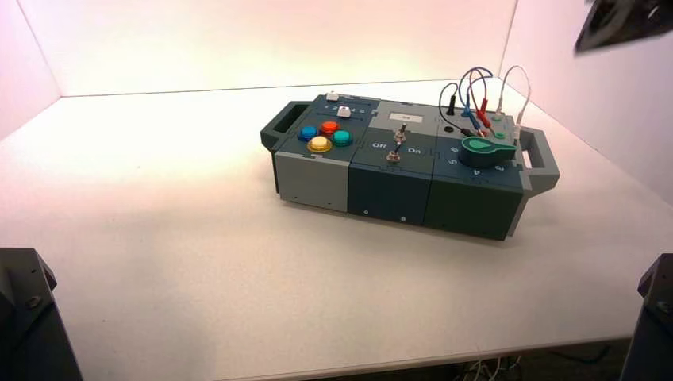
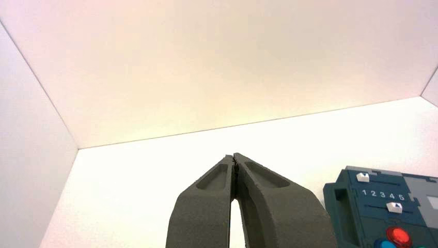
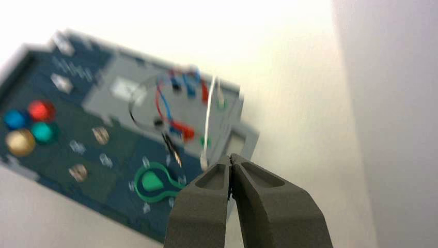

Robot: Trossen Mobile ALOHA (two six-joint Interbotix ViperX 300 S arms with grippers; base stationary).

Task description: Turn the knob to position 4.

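The teal-green knob point(image 1: 486, 151) sits on the right module of the box point(image 1: 397, 186), its pointed tip toward the box's right handle. It also shows in the right wrist view point(image 3: 154, 182), ringed by small white numerals I cannot read, so the digit 4 cannot be picked out. My right gripper point(image 3: 231, 161) is shut and empty, held high above the box's right end, apart from the knob. My right arm point(image 1: 623, 22) shows as a dark shape at the top right. My left gripper point(image 2: 234, 157) is shut and empty, parked left of the box.
The box carries four coloured push buttons point(image 1: 324, 136), two metal toggle switches point(image 1: 397, 143) marked Off and On, two white sliders point(image 2: 394, 207) by a row 1 to 5, and looping wires point(image 1: 476, 99) behind the knob. White walls enclose the table.
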